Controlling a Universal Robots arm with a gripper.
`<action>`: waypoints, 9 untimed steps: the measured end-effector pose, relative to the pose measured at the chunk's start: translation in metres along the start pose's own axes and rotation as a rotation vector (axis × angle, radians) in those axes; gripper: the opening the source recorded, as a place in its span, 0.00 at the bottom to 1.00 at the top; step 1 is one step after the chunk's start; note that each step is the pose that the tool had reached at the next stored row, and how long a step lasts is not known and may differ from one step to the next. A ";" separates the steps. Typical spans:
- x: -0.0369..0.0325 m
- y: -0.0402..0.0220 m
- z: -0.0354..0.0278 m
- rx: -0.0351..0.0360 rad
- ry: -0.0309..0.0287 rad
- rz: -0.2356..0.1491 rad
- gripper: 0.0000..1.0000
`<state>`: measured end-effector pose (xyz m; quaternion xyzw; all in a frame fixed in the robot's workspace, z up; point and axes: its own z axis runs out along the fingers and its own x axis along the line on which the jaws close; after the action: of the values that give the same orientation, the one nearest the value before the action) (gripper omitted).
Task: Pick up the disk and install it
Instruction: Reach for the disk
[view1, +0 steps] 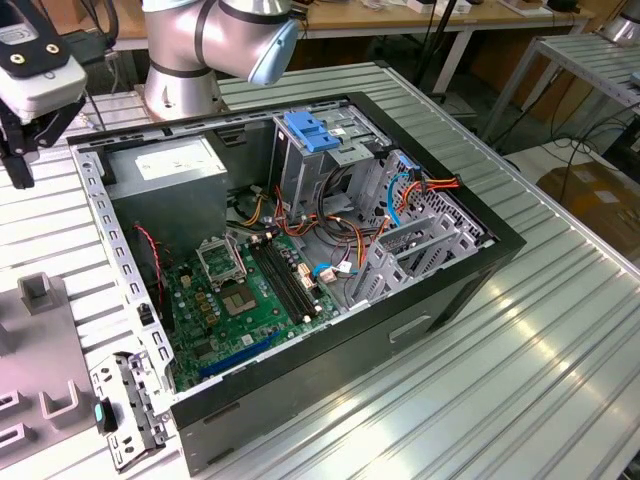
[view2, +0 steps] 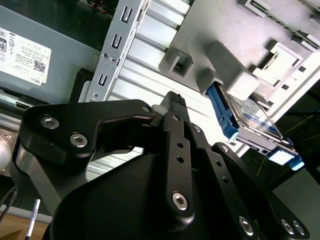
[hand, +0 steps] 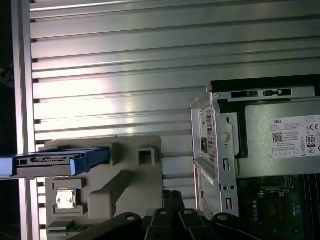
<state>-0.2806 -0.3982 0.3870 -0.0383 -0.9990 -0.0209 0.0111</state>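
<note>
- A robot arm's black gripper (view1: 20, 178) hangs near the exterior view's left edge, over a ribbed aluminium table (view1: 540, 380) and just outside the corner of an open computer case (view1: 400, 340).
- In both wrist views the gripper's fingers (view2: 172, 100) (hand: 170, 197) are pressed together with nothing between them.
- The disk (hand: 55, 162) stands on edge in a grey fixture (hand: 125, 180) on the table, beside the case and apart from the gripper. Blue rails run along its edges.
- In the second wrist view the disk (view2: 252, 120) sits between raised blocks of the fixture.
- Judged step: the pick-up is in hand and not yet done. The gripper is above the fixture, but off to one side of the disk and not touching it.
- That step calls for parted fingers lined up across the disk's thin body, with care for the fixture blocks close beside it.
- Inside the case, a metal drive cage with a blue handle (view1: 310, 130) sits at the far side, past the green motherboard (view1: 245, 300).
- Writing: the grey power supply (hand: 280, 150) carries a white sticker (hand: 295, 137) with a barcode, approval marks and small print.
- The disk's label face is turned too far away for any print to be made out.
</note>
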 end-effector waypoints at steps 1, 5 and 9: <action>0.0008 0.0000 0.0001 0.0000 0.0000 0.000 0.11; 0.0009 0.0000 0.0001 0.0000 0.0000 0.000 0.11; 0.0014 -0.0001 0.0001 0.0000 0.0000 0.000 0.11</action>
<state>-0.2821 -0.3981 0.3869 -0.0382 -0.9990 -0.0209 0.0111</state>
